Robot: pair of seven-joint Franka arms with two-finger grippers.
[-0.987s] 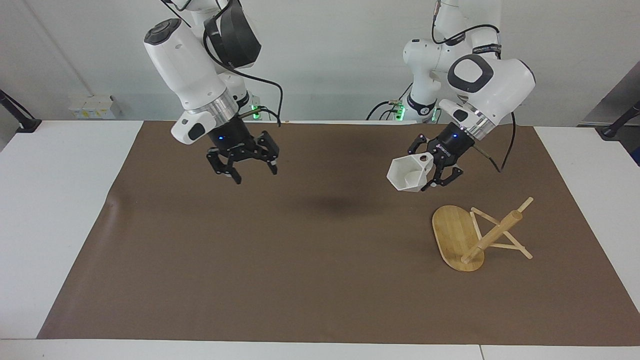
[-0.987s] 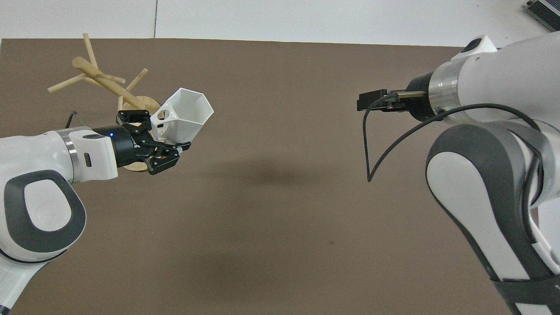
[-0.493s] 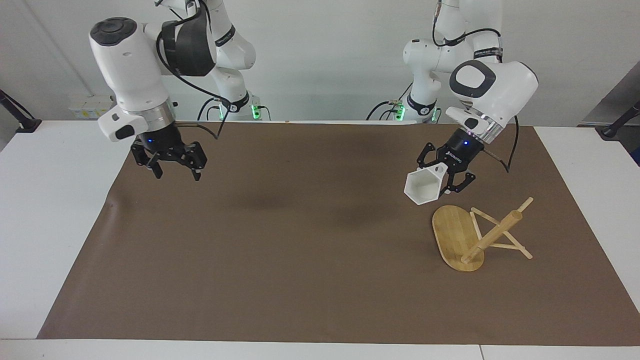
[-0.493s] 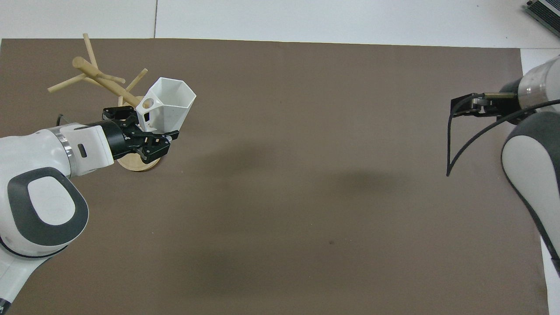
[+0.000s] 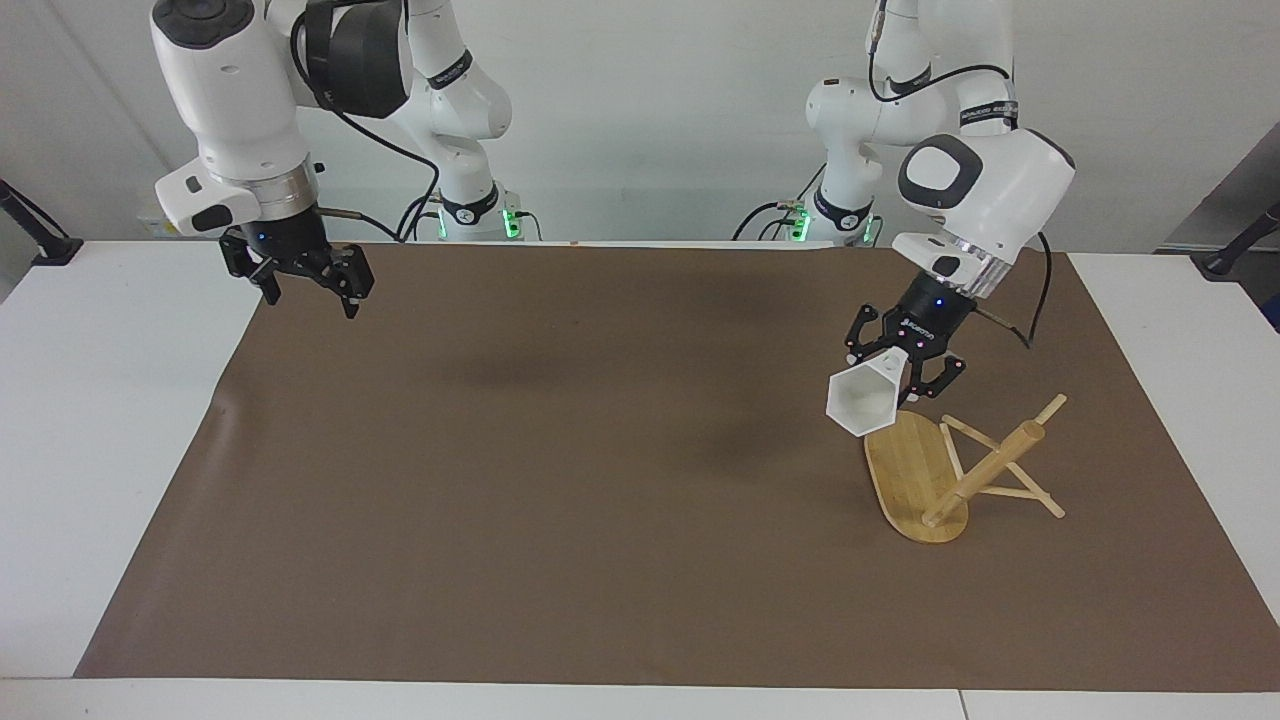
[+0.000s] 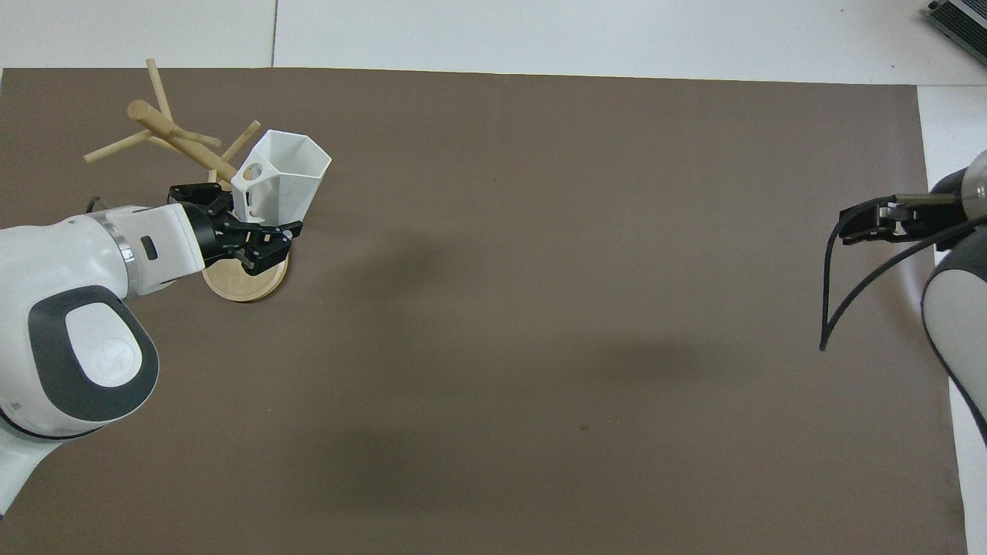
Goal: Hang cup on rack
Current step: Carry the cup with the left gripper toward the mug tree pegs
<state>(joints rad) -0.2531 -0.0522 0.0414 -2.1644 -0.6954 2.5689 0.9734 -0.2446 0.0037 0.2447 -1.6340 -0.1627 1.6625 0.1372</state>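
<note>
My left gripper (image 5: 905, 385) is shut on the white faceted cup (image 5: 862, 400) and holds it in the air. The cup lies on its side, mouth pointing away from the robots, over the edge of the rack's base. In the overhead view the cup (image 6: 287, 173) shows its handle hole next to the left gripper (image 6: 247, 223). The bamboo rack (image 5: 985, 470) stands on the mat toward the left arm's end, and its pegs (image 6: 166, 131) are bare. My right gripper (image 5: 305, 290) is open and empty, over the mat's corner at the right arm's end; it also shows in the overhead view (image 6: 871, 223).
A brown mat (image 5: 600, 480) covers most of the white table (image 5: 100, 450). A black cable (image 6: 829, 308) loops from the right wrist. Nothing else lies on the mat.
The left gripper has carried the cup down and closer to the rack, now over its base. The right arm has pulled back from the middle toward its own end of the table.
</note>
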